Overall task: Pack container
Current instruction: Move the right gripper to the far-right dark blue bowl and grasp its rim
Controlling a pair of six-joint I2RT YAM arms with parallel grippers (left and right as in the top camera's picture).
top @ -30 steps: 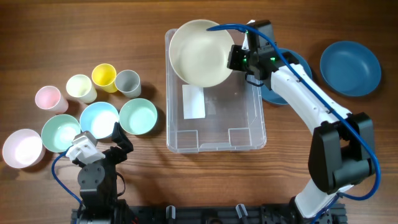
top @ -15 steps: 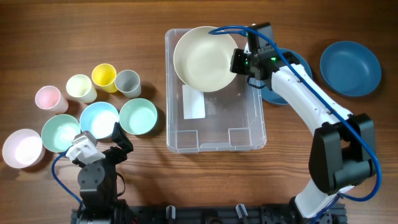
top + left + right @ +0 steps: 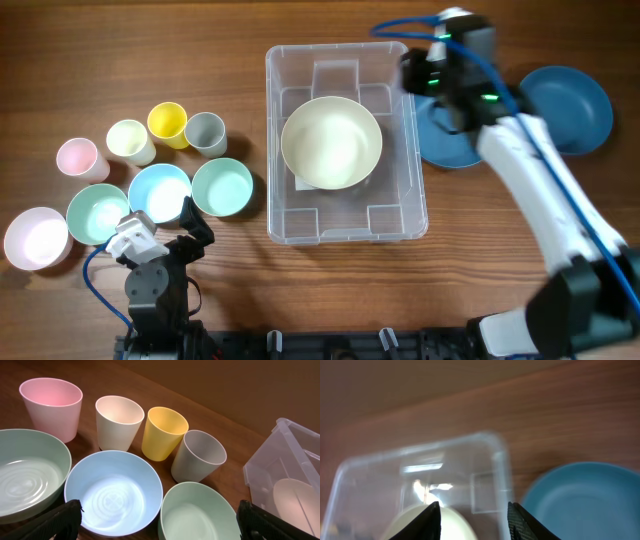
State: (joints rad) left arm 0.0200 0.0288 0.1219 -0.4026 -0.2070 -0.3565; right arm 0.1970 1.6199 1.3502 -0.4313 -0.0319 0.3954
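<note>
**A:** Where's the container?

**B:** Mid-table, on brown wood grain. It's a clear plastic box with rounded corners and a moulded, ribbed base, its long side running away from the robot. A cream bowl sits upright inside, about in the middle. The bowl is smooth, round and matte.

**A:** And the right gripper?

**B:** It's by the container's far right corner, above the rim. Its two black fingers stand apart with nothing between them. The wrist view is blurred, but the gap shows the box's rounded corner and the cream bowl's edge. To the right is a dark blue dish.

**A:** Is that the only blue dish?

**B:** No. A second dark blue bowl sits further right, apart from the first, which is partly under the arm.

**A:** What about the left gripper?

**B:** It's low at the near left with its fingers spread wide, and it's empty. Only the dark tips show at the bottom corners of its camera view.

**A:** What's in front of it?

**B:** Glossy plastic ware. There's a light blue bowl with faint rings in its base and a mint bowl on its right. Another mint bowl is on its left. Behind them stands a row of tapered cups: pink cup, cream cup, yellow cup and grey cup. All are upright. A pale pink bowl sits at the far left.
</note>
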